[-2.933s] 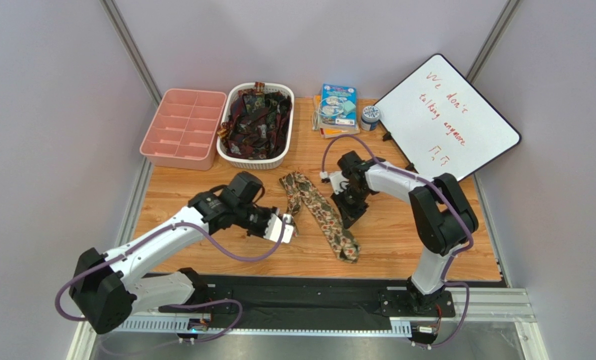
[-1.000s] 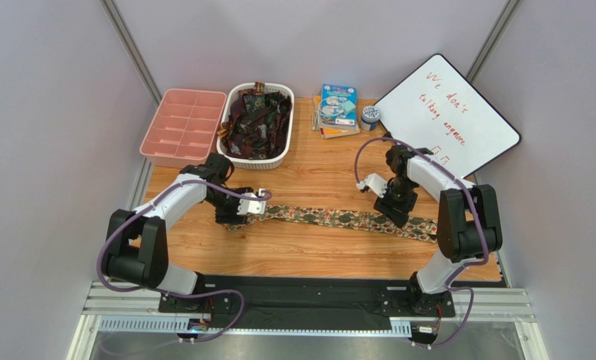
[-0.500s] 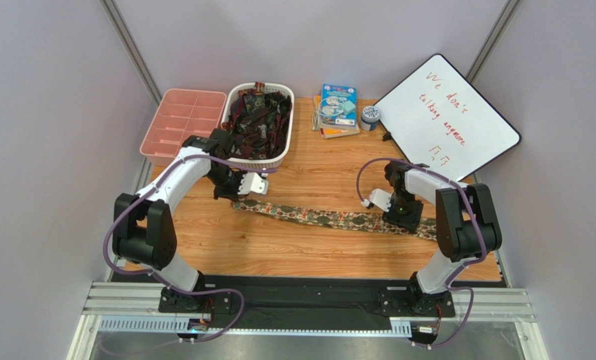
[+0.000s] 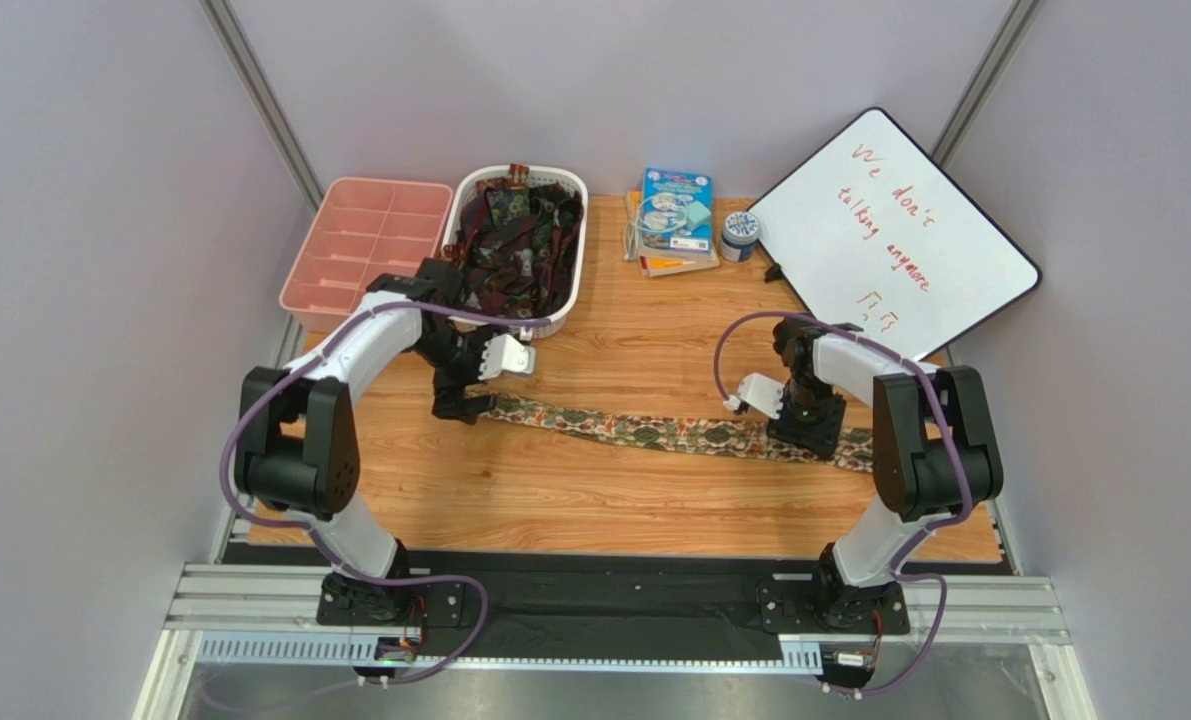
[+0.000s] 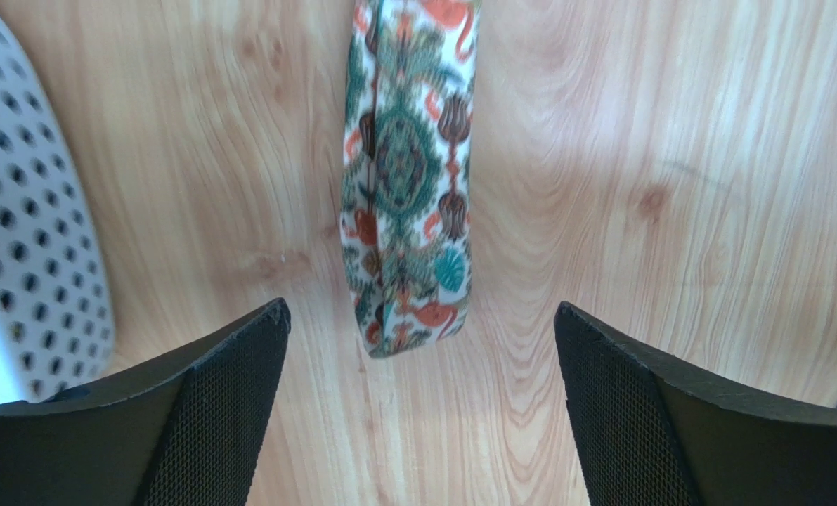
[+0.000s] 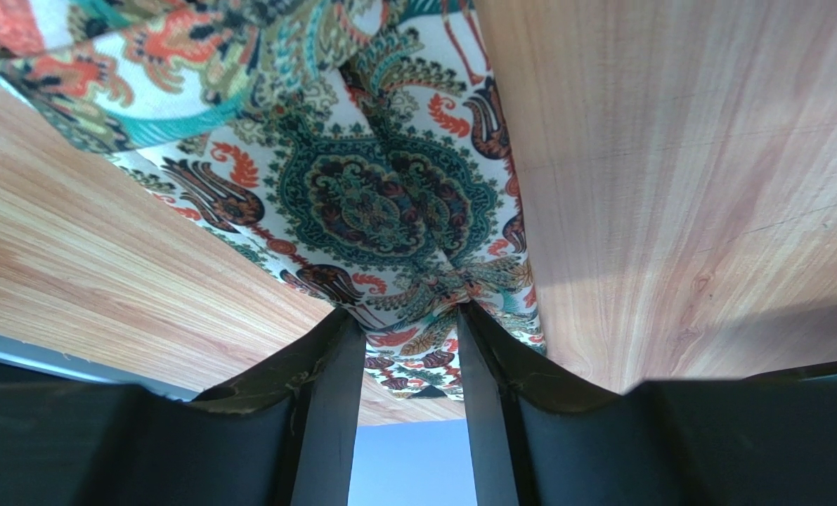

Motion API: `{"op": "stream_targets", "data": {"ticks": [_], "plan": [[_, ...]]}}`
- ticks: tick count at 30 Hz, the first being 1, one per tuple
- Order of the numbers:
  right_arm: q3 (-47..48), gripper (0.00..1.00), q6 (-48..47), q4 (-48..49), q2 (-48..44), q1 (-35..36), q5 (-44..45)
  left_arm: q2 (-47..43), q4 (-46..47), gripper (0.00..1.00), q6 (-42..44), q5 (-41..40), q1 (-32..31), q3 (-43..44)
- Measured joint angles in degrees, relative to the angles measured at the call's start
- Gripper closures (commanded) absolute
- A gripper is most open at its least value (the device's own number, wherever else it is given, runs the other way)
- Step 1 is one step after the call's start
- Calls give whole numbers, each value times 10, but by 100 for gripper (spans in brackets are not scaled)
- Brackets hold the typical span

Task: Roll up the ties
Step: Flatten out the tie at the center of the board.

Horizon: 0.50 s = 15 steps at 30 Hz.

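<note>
We have the long paisley-patterned fabric tie [image 4: 661,435] laid straight just in front of the white perforated plastic basket [image 4: 549,308]; left gripper [image 5: 420,322] hovers wide open over its narrow end; right gripper [image 6: 407,316] is part open at the far end; next, we judge, comes gripping that narrow end to start rolling.

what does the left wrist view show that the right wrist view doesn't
Only the left wrist: one end of the tie lying flat and untouched between the wide-open left jaws, plus the perforated white basket wall. Only the right wrist: the right jaws part open over a bunched fold of the tie. Both: the same paisley-patterned tie on the wooden table.
</note>
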Motion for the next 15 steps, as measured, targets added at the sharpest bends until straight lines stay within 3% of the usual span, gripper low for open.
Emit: {"op": "stream_targets", "data": {"ticks": [5, 10, 13, 15], "plan": [[3, 58, -2, 1, 0, 0, -7, -89, 72, 0, 0, 26, -40, -88], [4, 59, -2, 2, 0, 0, -9, -57, 147, 0, 1, 14, -76, -127], [4, 60, -2, 2, 0, 0, -9, -24, 198, 12, -3, -7, -76, -127], [4, 61, -2, 4, 0, 0, -8, -9, 223, 32, -5, -19, -76, -126]]}}
